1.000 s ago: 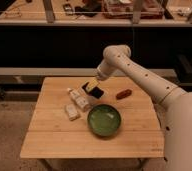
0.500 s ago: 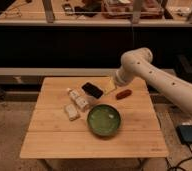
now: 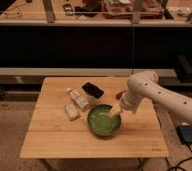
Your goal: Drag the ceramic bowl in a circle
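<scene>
The round, glossy green ceramic bowl [image 3: 101, 122] sits near the wooden tabletop's [image 3: 49, 140] middle, right of centre. The gripper [image 3: 115, 111] hangs at its right rim, fingers [image 3: 113, 113] spread, grasping nothing. This looks like the engaging step. Next, hook the rim and sweep a circle.

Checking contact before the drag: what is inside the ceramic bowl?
The gripper hangs over the right side of the ceramic bowl; otherwise bare green glaze. The part under the gripper is covered.
</scene>
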Motion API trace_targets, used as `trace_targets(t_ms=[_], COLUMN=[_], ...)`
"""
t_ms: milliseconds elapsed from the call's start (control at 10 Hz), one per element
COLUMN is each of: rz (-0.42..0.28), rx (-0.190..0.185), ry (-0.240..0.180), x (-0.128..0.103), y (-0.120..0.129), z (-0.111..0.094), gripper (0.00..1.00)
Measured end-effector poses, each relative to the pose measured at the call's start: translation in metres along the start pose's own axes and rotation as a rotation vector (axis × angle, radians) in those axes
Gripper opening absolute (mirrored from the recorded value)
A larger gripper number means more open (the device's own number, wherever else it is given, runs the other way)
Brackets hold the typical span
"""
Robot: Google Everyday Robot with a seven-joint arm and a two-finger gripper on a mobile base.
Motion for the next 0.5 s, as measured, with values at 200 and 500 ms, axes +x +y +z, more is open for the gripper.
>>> trace_targets(t_ms=[200, 500], rz=[0.019, -0.024], rx=[0.021, -0.005], ry=[0.006, 0.075], x=[-0.005, 0.014], y=[0.008, 0.034], z=[0.022, 0.037], gripper=[0.80, 0.80])
